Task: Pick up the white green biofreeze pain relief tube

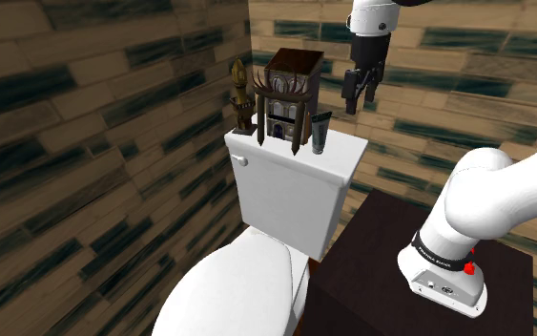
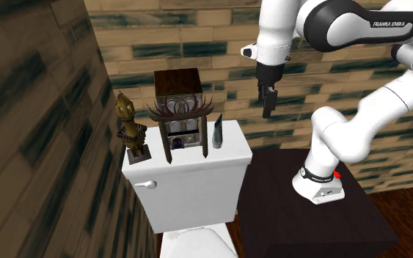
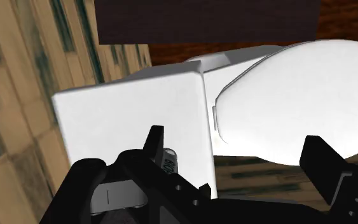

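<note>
The tank carried a dark ornament and, just beside it at the lid's end, the upright tube. The gripper hung higher, off to one side, jaws spread. The tube was probably light, soft and slick, so a gentle mid-body pinch would suit.

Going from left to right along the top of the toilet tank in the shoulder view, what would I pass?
brown figurine → dark horned ornament → grey tube → and, higher up in the air, the black gripper
</note>
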Available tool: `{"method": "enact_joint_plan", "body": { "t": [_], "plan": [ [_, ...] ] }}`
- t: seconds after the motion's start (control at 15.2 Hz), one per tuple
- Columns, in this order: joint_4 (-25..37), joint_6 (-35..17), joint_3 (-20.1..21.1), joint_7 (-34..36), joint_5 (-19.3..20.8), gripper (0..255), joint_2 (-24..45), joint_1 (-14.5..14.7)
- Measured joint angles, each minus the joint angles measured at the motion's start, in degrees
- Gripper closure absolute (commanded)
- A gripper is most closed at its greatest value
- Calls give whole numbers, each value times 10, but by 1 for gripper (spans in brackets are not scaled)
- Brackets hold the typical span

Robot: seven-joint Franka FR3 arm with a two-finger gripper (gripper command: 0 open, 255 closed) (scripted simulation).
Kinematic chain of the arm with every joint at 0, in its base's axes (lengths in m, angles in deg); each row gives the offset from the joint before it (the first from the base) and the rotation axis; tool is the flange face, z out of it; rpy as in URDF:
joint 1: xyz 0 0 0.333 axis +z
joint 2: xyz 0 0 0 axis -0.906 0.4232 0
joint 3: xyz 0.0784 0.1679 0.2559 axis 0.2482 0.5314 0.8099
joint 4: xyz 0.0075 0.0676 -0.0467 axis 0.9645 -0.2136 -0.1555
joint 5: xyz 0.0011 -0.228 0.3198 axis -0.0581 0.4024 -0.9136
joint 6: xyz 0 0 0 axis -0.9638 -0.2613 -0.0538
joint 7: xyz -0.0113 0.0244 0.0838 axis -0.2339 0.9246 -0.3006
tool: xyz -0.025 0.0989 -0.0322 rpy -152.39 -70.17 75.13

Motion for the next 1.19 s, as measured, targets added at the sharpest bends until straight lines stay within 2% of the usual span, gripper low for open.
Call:
{"method": "enact_joint_plan", "body": {
  "t": [0.07, 0.2, 0.53, 0.92, 1.19],
  "plan": [
    [0, 0, 0, 0, 0, 0, 0, 0],
    [0, -8, -20, -44, 14, 0, 10, 7],
    [23, -53, -95, -227, 62, 0, 84, 38],
    [84, -102, -172, -453, 89, 0, 198, 79],
    [81, -132, -185, -497, 90, 0, 226, 87]
  ]
}}
